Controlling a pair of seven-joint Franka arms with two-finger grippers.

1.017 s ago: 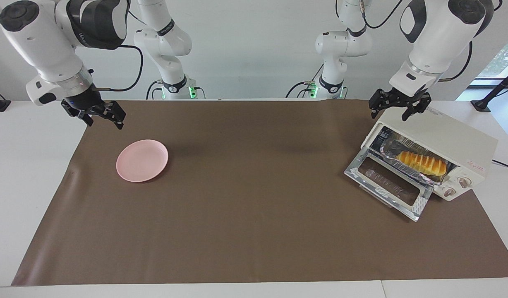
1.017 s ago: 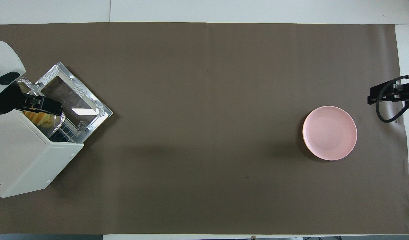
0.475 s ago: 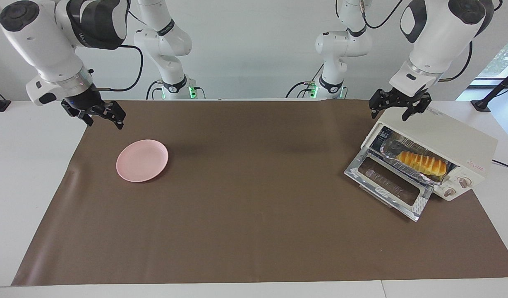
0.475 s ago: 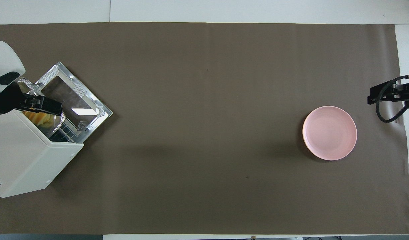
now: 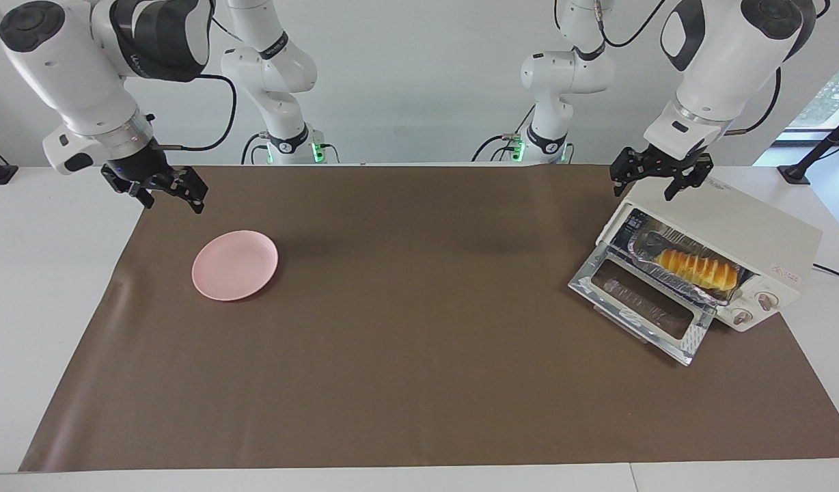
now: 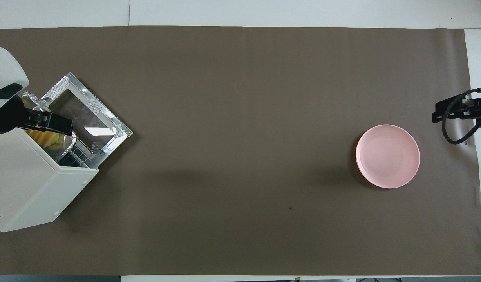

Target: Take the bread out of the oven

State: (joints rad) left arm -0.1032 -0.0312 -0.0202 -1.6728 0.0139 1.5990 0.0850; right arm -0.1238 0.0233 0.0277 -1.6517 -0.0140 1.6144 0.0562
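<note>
The cream-white oven point(image 5: 740, 222) stands at the left arm's end of the table, its glass door point(image 5: 641, 305) folded down open. The golden bread point(image 5: 698, 269) lies inside on a crinkled foil tray point(image 5: 648, 240). In the overhead view the bread point(image 6: 44, 138) peeks out under the oven's point(image 6: 25, 184) top edge. My left gripper point(image 5: 655, 186) hangs open and empty just above the oven's top edge, over the bread in the overhead view point(image 6: 48, 123). My right gripper point(image 5: 170, 198) waits open and empty over the mat's edge near the plate.
A pink plate point(image 5: 235, 264) sits on the brown mat point(image 5: 419, 328) toward the right arm's end, also shown in the overhead view point(image 6: 387, 156). The open door point(image 6: 85, 115) juts out from the oven toward the table's middle.
</note>
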